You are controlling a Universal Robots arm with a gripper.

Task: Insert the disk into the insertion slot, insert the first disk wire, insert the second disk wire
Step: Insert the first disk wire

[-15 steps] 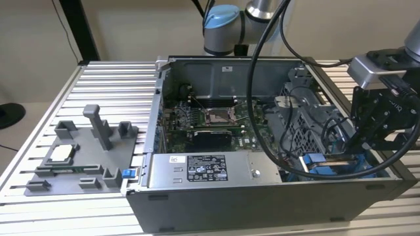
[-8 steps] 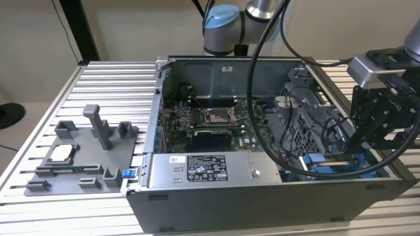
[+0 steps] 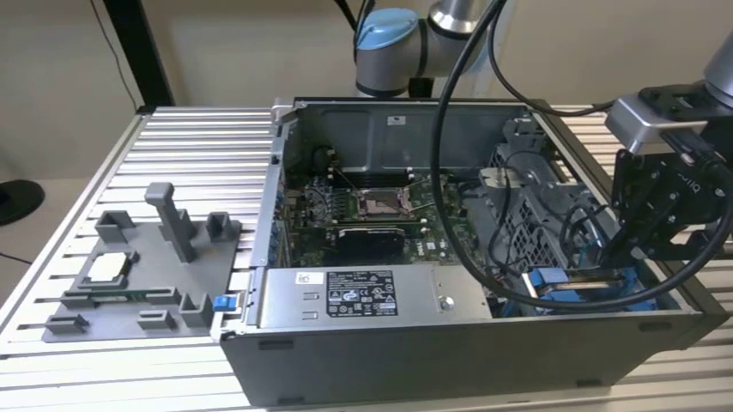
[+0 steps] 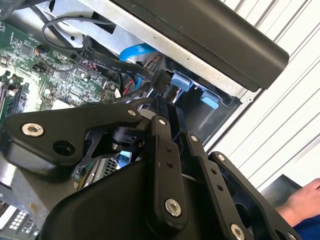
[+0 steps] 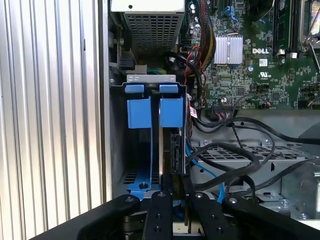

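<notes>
Closest to me, the black gripper [image 5: 173,186] hangs low in the corner of the open computer case [image 3: 458,360]. Its linkage narrows toward the near edge of the disk [image 5: 175,150]. I cannot tell whether it is clamped on that edge or only standing against it, because its own links hide the contact. The disk stands edge-on inside the insertion slot [image 5: 117,145]. Its blue carrier tab [image 5: 170,111] is level with a second blue carrier tab [image 5: 137,111] just beside it, so it looks seated, or very nearly. I'd judge the disk a dense, rigid block, heavier than it looks, with smooth metal faces that could slip. The plastic rails will give a little, and the connector edge and circuit board are the parts to keep off. The flat faces near the trailing edge seem the sound place to hold. Room is tight, with the slot's sheet-metal walls hugging the carriers on both sides. Just beside the slot, thick black cables [image 5: 250,127] and a thin blue cable [image 5: 202,167] trail across a perforated grey cage [image 5: 280,150], ready to snag anything moving sideways. Beyond the slot sits the silver power-supply box [image 5: 150,25], with the green motherboard [image 5: 250,65] next to it. On the slot's other side, past the case wall, the slatted aluminium worktop [image 5: 50,125] gives open room. A person's hand [image 4: 300,197] shows out that way, well apart from the slot. Farthest from the slot, off the opposite end of the case, stands a grey parts fixture [image 3: 149,275].
</notes>
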